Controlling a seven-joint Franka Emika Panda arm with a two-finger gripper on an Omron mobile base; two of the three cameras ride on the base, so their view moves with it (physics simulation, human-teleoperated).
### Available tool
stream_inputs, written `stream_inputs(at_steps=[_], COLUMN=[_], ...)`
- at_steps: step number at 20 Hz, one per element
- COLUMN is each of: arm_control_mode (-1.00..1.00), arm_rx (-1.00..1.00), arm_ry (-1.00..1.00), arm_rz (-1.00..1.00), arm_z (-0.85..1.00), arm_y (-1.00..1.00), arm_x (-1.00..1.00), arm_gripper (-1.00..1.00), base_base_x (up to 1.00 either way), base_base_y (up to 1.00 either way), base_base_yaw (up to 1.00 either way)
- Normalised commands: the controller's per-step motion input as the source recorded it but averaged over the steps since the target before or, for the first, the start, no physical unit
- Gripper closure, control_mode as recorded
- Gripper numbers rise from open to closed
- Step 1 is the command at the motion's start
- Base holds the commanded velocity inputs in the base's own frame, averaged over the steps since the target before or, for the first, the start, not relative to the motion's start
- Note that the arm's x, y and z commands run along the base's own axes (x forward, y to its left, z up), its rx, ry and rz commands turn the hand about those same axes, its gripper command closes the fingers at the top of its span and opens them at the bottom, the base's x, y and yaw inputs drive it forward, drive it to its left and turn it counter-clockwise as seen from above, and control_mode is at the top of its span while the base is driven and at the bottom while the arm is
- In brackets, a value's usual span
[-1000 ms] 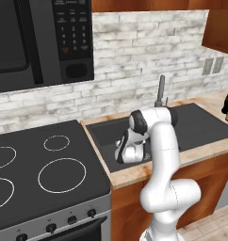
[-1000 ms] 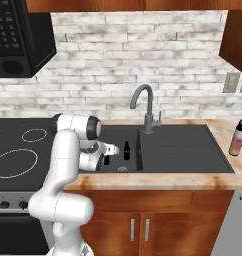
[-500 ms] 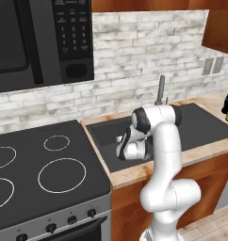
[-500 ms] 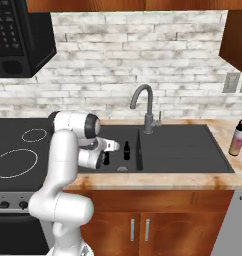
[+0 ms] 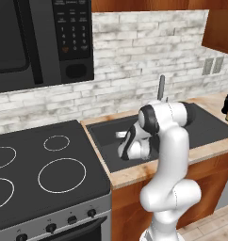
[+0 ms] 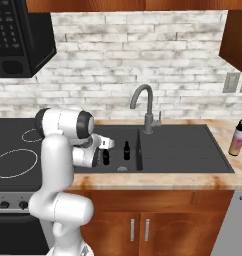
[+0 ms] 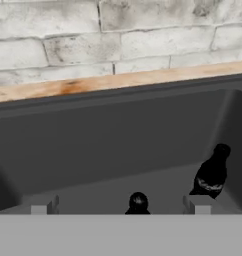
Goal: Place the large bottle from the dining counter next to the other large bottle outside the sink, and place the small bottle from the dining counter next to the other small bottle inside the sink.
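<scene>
My gripper (image 7: 119, 205) is open, low inside the dark sink (image 6: 183, 150) at its left end. The small bottle (image 7: 138, 201) stands between the spread fingertips (image 7: 40, 206), and neither pad touches it. The right base view shows this small bottle (image 6: 106, 156) just beyond the gripper (image 6: 99, 157). The other small bottle (image 7: 211, 172) stands upright a little to its right, also seen as (image 6: 126, 150). The large bottle (image 6: 237, 141), pink above and yellowish below, stands on the counter right of the sink. The other large bottle (image 5: 227, 100) is close beside it.
A steel gooseneck tap (image 6: 143, 107) rises behind the sink's middle. A black cooktop (image 5: 40, 174) lies left of the sink under a microwave (image 5: 40, 37). A wooden counter strip (image 6: 158, 181) runs along the sink's front, and a brick wall (image 7: 118, 35) stands behind.
The jaws have spread wider, away from the small bottle, which stays standing on the sink floor. The arm has drawn back.
</scene>
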Motion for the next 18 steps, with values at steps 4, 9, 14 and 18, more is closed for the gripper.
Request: stream_inputs(at_steps=[4,9,14,18], arm_control_mode=[-1.00,-1.00,-1.00,-1.00], arm_rx=[0.04,-0.01,-0.01,0.00], arm_ry=[0.00,0.00,0.00,0.00], arm_rz=[0.02,0.07,0.07,0.05], arm_z=[0.33,0.43,0.68,0.76], arm_y=[0.01,0.00,0.00,0.00], arm_x=[-0.69,-0.59,-0.31,0.00], arm_gripper=[-1.00,-1.00,-1.00,-1.00], base_base_x=[0.00,0.00,0.00,0.00], base_base_y=[0.00,0.00,0.00,0.00], base_base_yaw=[0.00,0.00,0.00,0.00])
